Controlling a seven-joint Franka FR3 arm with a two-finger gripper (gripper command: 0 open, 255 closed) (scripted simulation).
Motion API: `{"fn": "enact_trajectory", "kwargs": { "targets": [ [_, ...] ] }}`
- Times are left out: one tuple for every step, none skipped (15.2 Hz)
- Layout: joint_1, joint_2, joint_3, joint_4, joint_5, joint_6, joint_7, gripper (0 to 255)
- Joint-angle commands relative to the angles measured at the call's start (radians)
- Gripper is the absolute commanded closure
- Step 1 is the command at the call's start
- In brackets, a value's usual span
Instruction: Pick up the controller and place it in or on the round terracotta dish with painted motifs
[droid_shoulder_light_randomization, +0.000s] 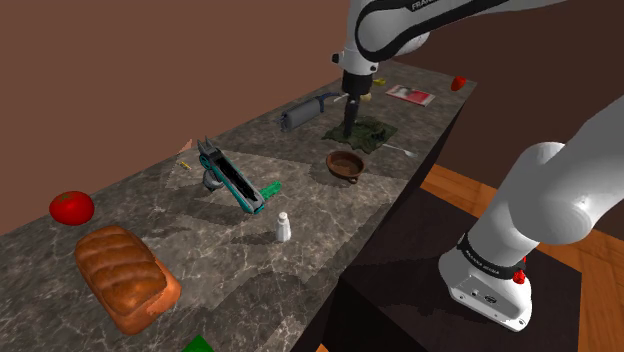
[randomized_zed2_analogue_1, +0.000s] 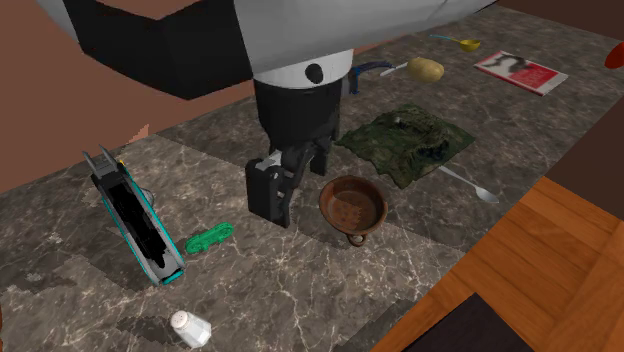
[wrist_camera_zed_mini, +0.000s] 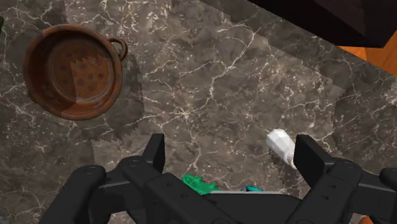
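The claw (wrist_camera_zed_mini: 233, 145) hangs wide open over the marble counter (wrist_camera_zed_mini: 210, 76), empty.

Wrist view: small green item (wrist_camera_zed_mini: 200, 184) and white shaker (wrist_camera_zed_mini: 278, 141) each partly hidden behind gripper (wrist_camera_zed_mini: 233, 146). Shoulder view: green object (droid_shoulder_light_randomization: 198, 344) cut by bottom edge, unidentifiable

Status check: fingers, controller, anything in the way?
Gripper: fingers open, holding nothing, over counter between controller and dish. No contact with controller yet; dish empty. Small green controller beside teal-and-black device.

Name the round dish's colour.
The dish is reddish-brown with darker dots inside; clearest in the wrist view.
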Motion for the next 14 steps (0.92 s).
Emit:
{"fn": "enact_trajectory", "kwargs": {
  "targets": [
    [0.01,0.077,-0.006,0.024,0.003,0.052,-0.058,0],
    [0.015,0.115,-0.008,0.039,0.005,0.076,-0.085,0],
    [0.019,0.154,-0.008,0.054,0.008,0.098,-0.111,0],
    [0.023,0.193,-0.008,0.071,0.01,0.119,-0.137,0],
    [0.026,0.231,-0.007,0.089,0.014,0.139,-0.163,0],
    [0.029,0.27,-0.006,0.108,0.017,0.159,-0.188,0],
    [0.032,0.308,-0.003,0.128,0.019,0.177,-0.213,0],
    [0.034,0.347,0.0,0.149,0.022,0.194,-0.237,0],
    [0.036,0.385,0.004,0.171,0.024,0.21,-0.261,0],
    [0.037,0.423,0.008,0.194,0.026,0.224,-0.284,0],
    [0.038,0.461,0.014,0.218,0.027,0.238,-0.306,0],
    [0.039,0.499,0.019,0.243,0.028,0.251,-0.327,0],
    [0.04,0.537,0.025,0.269,0.027,0.263,-0.348,0],
    [0.041,0.574,0.031,0.296,0.026,0.274,-0.368,0]
  ]
}}
